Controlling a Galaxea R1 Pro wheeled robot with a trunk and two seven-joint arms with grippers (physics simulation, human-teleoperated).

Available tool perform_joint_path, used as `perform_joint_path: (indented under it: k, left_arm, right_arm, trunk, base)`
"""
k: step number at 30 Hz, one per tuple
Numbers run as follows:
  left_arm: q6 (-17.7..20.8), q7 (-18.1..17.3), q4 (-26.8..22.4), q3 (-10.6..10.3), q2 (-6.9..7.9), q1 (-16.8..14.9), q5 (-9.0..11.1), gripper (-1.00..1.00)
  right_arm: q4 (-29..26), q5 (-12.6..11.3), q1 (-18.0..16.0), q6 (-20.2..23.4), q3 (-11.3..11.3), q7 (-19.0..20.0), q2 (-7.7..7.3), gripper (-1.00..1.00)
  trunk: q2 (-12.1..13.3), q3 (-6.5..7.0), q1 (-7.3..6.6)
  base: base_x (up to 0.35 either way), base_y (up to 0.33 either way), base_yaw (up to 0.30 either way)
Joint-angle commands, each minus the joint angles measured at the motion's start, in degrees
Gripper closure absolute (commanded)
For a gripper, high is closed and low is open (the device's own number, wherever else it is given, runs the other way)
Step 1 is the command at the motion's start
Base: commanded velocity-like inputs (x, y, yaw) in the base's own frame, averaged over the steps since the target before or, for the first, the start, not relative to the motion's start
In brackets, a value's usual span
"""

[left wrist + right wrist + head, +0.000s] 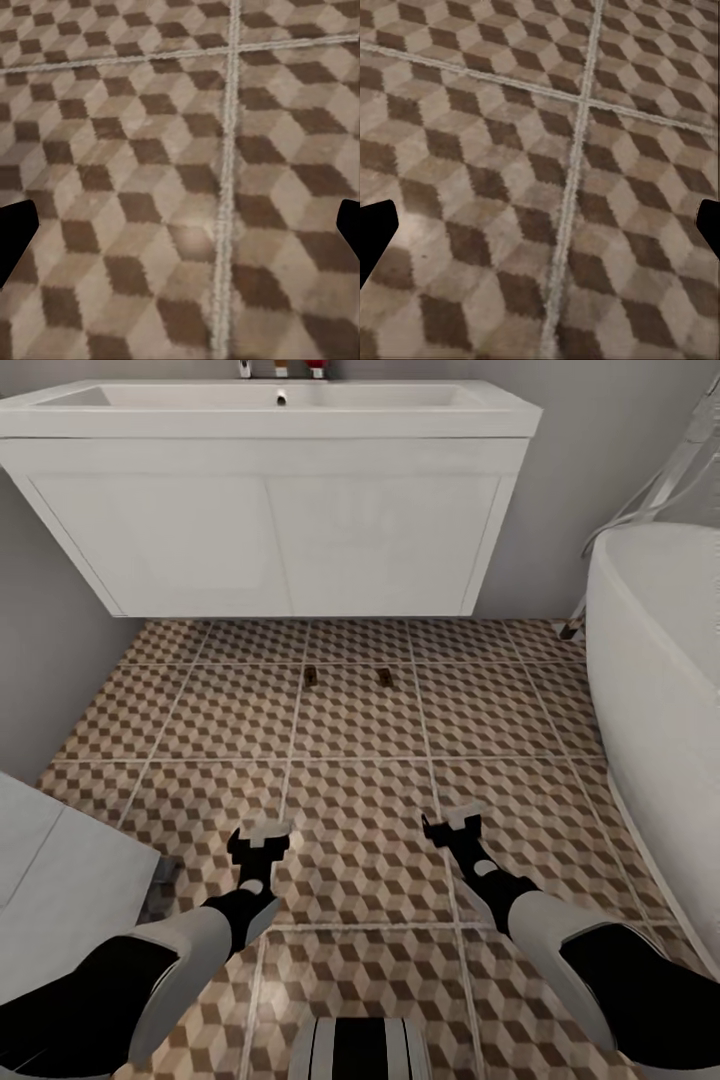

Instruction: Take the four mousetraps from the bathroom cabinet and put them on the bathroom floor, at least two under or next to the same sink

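Two mousetraps lie on the floor (360, 800) just in front of the sink (270, 420): left trap (310, 677) and right trap (384, 678), side by side, a little apart, near the far edge of one tile row. Each runs long axis toward the sink. Both are well ahead of the grippers. Left gripper (262, 838) lines up closer with the left trap, right gripper (452, 822) sits a bit outside the right trap.

Both grippers hang low over the tiles, spread wide and empty; the wrist views show dark fingertips (15, 236) (375, 232) at opposite frame edges with bare floor between. The head view alone gives traps, sink and tub (660, 660). Judged: two traps placed, two not yet on this floor.
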Motion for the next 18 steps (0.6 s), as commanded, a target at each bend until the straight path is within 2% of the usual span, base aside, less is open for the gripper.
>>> perform_joint_path:
  k: [1,8,18]
  left_arm:
    - [-1.03,0.12,0.53,-0.48,-0.03,0.19,0.44,-1.00]
    - [-3.79,0.11,1.45,-0.47,0.04,3.42,0.40,-1.00]
    - [-8.48,0.06,1.62,-0.47,0.18,8.80,0.33,-1.00]
  right_arm:
    - [0.08,-0.30,0.29,-0.20,0.50,-0.26,-0.03,-1.00]
    - [0.08,-0.32,2.37,-1.86,0.45,-0.23,-0.33,-1.00]
    - [0.08,-0.41,5.72,-3.83,0.49,-0.22,-1.97,-1.00]
  trunk:
    - [0.00,0.29,-0.03]
    - [0.09,2.50,-0.21]
    - [0.23,5.65,-0.47]
  base:
    - [0.000,0.000,0.000]
    - [0.000,0.000,0.000]
    - [0.000,0.000,0.000]
